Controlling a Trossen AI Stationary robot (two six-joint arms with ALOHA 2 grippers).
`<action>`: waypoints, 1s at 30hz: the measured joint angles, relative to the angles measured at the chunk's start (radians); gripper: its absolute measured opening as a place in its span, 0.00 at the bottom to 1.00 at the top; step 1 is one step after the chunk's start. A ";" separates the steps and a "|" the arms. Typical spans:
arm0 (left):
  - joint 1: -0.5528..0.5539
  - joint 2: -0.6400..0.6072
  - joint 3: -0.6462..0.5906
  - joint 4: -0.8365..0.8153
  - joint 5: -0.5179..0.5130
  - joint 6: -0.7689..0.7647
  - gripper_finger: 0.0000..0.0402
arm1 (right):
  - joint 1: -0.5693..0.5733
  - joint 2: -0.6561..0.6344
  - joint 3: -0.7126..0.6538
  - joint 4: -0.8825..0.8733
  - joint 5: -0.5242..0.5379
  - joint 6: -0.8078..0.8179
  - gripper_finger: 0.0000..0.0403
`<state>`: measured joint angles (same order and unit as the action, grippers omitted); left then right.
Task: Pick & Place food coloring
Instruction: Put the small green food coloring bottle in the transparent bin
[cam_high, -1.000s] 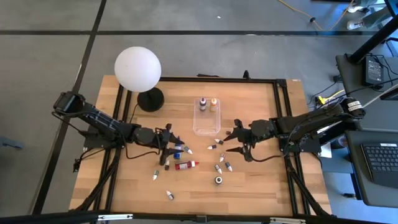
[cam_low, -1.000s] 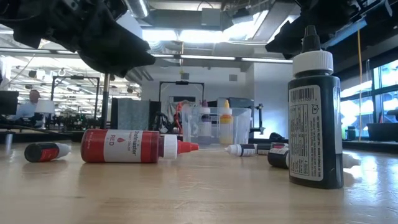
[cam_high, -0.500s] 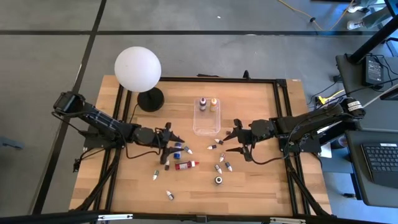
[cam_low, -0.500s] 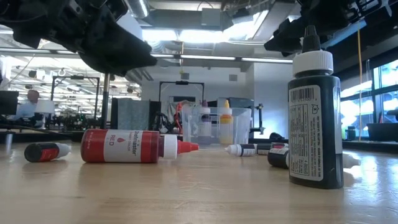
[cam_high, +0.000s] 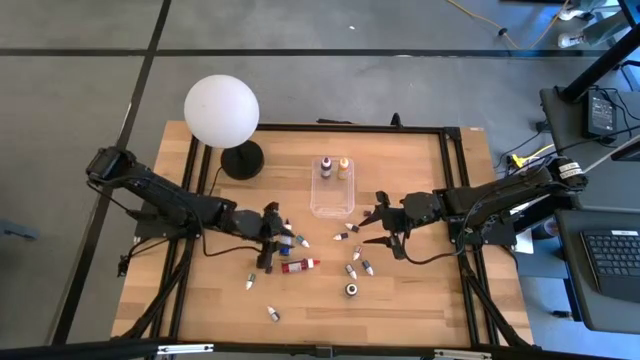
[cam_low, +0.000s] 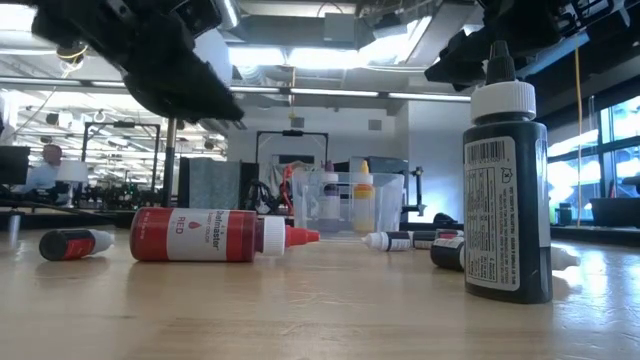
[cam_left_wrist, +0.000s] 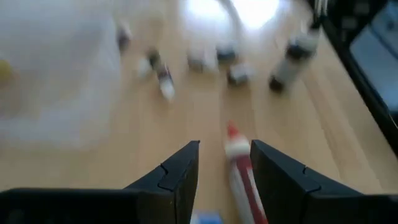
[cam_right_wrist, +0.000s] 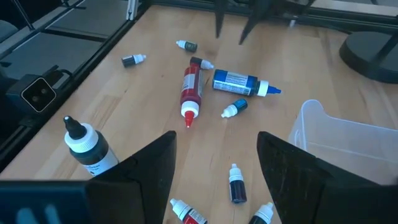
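Two bottles, one purple (cam_high: 325, 166) and one yellow (cam_high: 343, 166), stand in the clear box (cam_high: 332, 205). On the wood outside it I count about eleven more: a big red one (cam_high: 297, 265) lying flat, a blue one (cam_high: 287, 237) beside it, a black one (cam_high: 352, 290) upright, the rest tiny and scattered. The left gripper (cam_high: 270, 237) hovers above the blue and red bottles, fingers slightly apart, holding nothing. The right gripper (cam_high: 374, 227) hangs right of the box, fingers spread, empty
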<state>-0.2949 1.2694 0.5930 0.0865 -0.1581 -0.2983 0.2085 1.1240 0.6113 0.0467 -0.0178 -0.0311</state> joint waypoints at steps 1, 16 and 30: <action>-0.010 0.000 0.038 -0.108 0.013 -0.038 0.35 | 0.000 0.000 0.000 0.000 0.000 0.000 0.56; -0.177 0.000 0.216 -0.585 0.116 -0.626 0.32 | 0.000 0.000 0.000 0.000 0.000 0.000 0.56; -0.262 0.005 0.216 -0.667 0.080 -0.897 0.57 | 0.000 0.000 0.000 -0.007 -0.001 0.048 0.56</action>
<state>-0.5569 1.2747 0.8089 -0.5806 -0.0784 -1.1951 0.2085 1.1240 0.6113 0.0396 -0.0185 0.0166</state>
